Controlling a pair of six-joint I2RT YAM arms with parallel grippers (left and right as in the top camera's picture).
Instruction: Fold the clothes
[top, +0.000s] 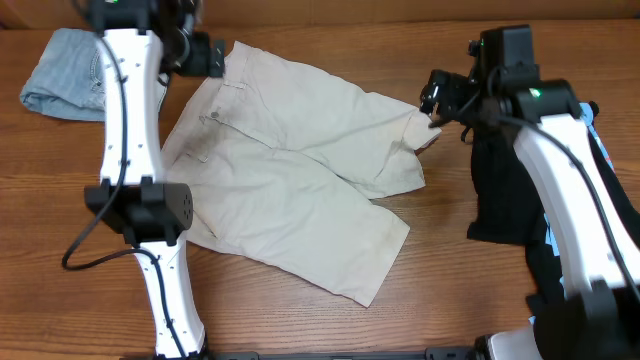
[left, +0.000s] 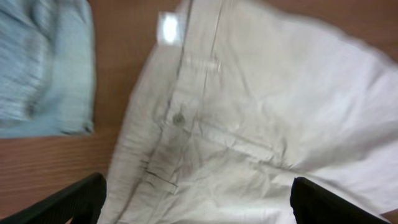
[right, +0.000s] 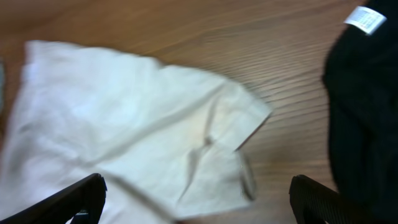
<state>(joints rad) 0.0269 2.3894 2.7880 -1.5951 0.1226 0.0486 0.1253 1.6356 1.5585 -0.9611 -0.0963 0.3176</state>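
Right now the khaki shorts (top: 300, 170) lie spread across the middle of the table (top: 450, 290), with the waistband by my left gripper (top: 218, 58) and one leg hem by my right gripper (top: 432, 100). Both grippers hover with fingers parted, holding nothing. Denim shorts (top: 62, 75) sit bunched at the far left, and a black garment (top: 500, 190) lies beside my right arm.

**Wide open on both sides**

The left arm (top: 135, 130) stretches far forward. Its wrist turns inward and the left gripper (top: 222, 58) is spread wide, fingers (left: 68, 202) well apart. The right arm (top: 570, 170) bends inward too, and the right gripper (top: 432, 102) gapes, fingers (right: 326, 200) parted.
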